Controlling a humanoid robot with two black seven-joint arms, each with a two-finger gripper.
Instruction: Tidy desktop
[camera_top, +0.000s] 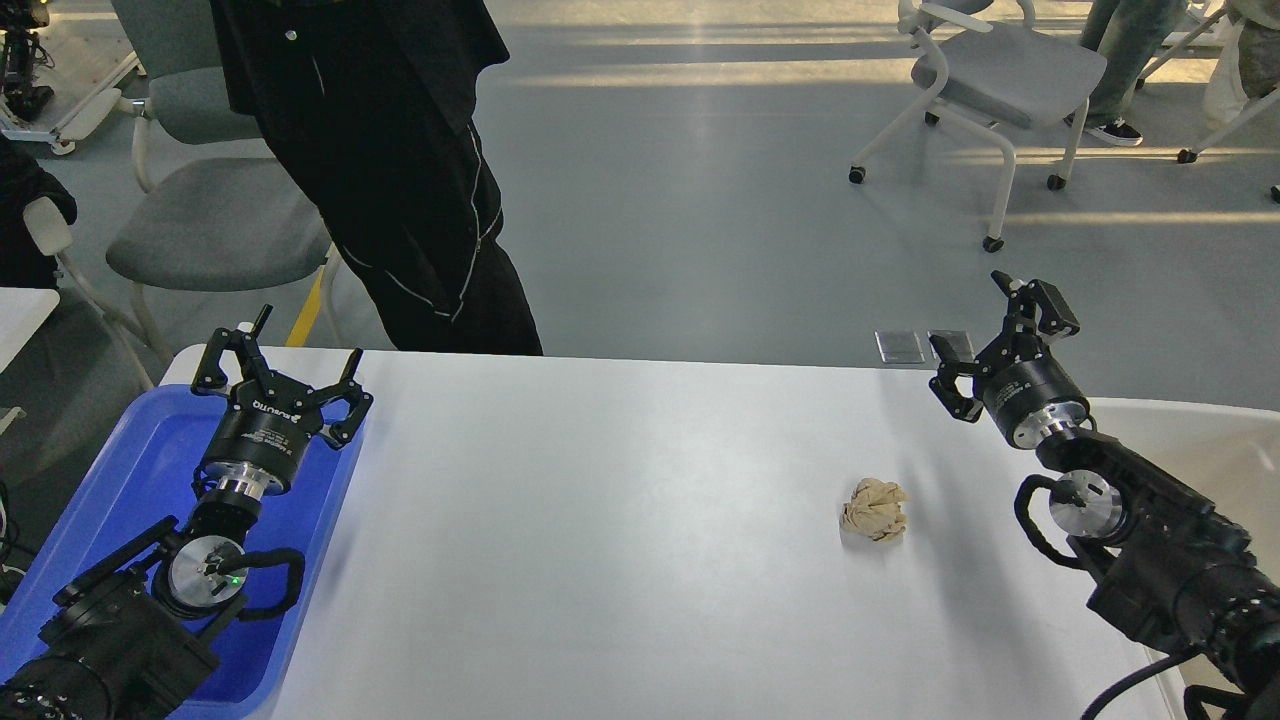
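The white desktop (620, 540) fills the lower view. A crumpled beige paper ball (875, 509) lies on it right of centre. My right gripper (990, 345) is open and empty, held above the desktop's far right edge, up and to the right of the paper ball. My left gripper (280, 365) is open and empty, held over the far end of the blue tray (130, 470) at the desktop's left side.
A cream-coloured bin (1215, 450) stands off the desktop's right edge, under my right arm. A person in black (390, 170) stands just behind the far left of the desktop. Chairs (215, 215) stand behind on the floor.
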